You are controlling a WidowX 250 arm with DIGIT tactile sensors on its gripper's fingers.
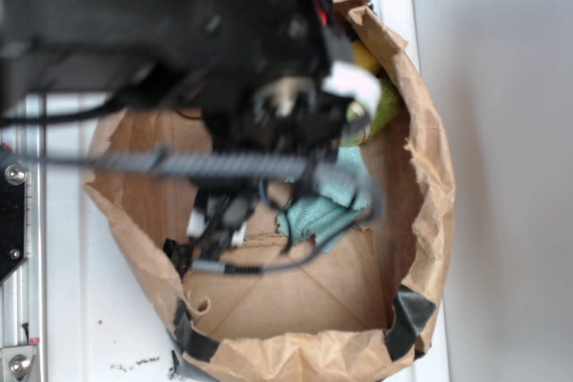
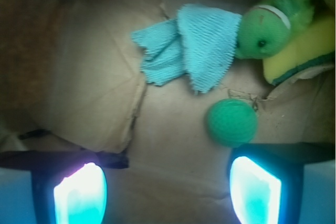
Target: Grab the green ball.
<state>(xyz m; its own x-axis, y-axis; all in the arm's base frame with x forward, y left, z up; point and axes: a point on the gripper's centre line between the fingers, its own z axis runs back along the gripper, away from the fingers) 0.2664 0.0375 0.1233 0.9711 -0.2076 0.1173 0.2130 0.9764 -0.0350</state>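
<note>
The green ball (image 2: 231,123), small, round and teal-green with a ribbed surface, lies on the brown paper floor of the bag. In the wrist view it sits just beyond my right fingertip (image 2: 255,191), slightly to its inner side, and nothing touches it. My gripper (image 2: 168,192) is open, with only bare paper between the two glowing pads. In the exterior view my black arm (image 1: 224,51) reaches down into the bag and hides the ball.
A light blue-teal cloth (image 2: 189,51) lies beyond the ball. A lime-green plush toy (image 2: 268,24) and a yellow sponge (image 2: 299,51) rest against the far right wall. The bag's crumpled paper rim (image 1: 430,176) rings everything. It stands on a white surface (image 1: 501,131).
</note>
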